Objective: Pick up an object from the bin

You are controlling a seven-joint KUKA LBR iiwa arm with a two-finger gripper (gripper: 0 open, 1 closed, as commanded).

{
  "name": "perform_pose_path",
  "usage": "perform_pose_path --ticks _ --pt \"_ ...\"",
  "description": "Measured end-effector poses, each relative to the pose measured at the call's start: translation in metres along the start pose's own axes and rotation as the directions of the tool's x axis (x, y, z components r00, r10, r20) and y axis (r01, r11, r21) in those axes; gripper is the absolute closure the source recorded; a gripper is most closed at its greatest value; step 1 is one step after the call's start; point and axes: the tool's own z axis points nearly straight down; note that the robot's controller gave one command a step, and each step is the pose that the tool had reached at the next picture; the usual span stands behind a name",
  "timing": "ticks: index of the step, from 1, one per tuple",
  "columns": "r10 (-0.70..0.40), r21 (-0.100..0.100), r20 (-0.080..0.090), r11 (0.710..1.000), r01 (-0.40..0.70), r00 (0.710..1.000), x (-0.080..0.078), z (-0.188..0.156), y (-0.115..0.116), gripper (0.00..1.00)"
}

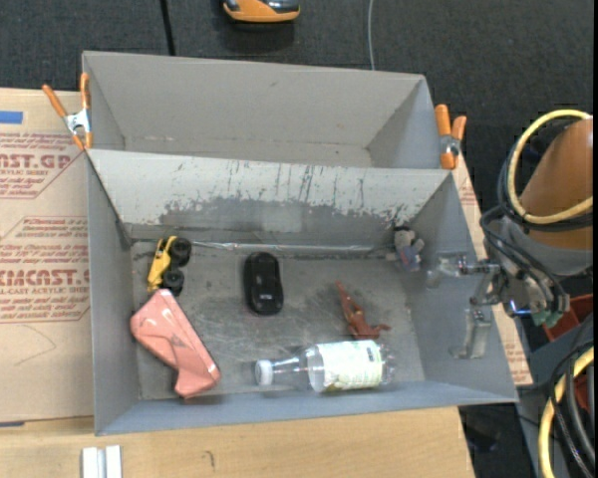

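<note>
My gripper (475,302) hangs over the bin's right wall, above the sloping side and clear of everything on the floor. Nearest to it, a small grey and purplish thing (407,248) sits in the far right corner of the bin floor. A thin reddish-brown toy figure (357,313) lies left of the gripper on the floor. In front of the figure, a clear plastic bottle (329,366) with a white cap and pale label lies on its side along the near wall.
A black computer mouse (263,283) lies mid-floor. A yellow toy vehicle with black wheels (165,262) sits at the far left, and a pink folded thing (174,344) fills the near left corner. The arm stands outside the bin's right rim.
</note>
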Motion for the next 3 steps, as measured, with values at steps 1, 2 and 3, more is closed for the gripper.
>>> perform_pose_path --ticks 1,2,3 --pt "-0.002 0.002 0.008 1.0 0.002 1.0 -0.002 -0.004 0.001 0.0" --pt "-0.044 0.004 0.014 0.999 0.044 0.999 -0.012 0.052 0.034 0.0" --pt "-0.051 0.002 0.011 0.999 0.051 0.999 -0.011 0.119 0.058 0.0"
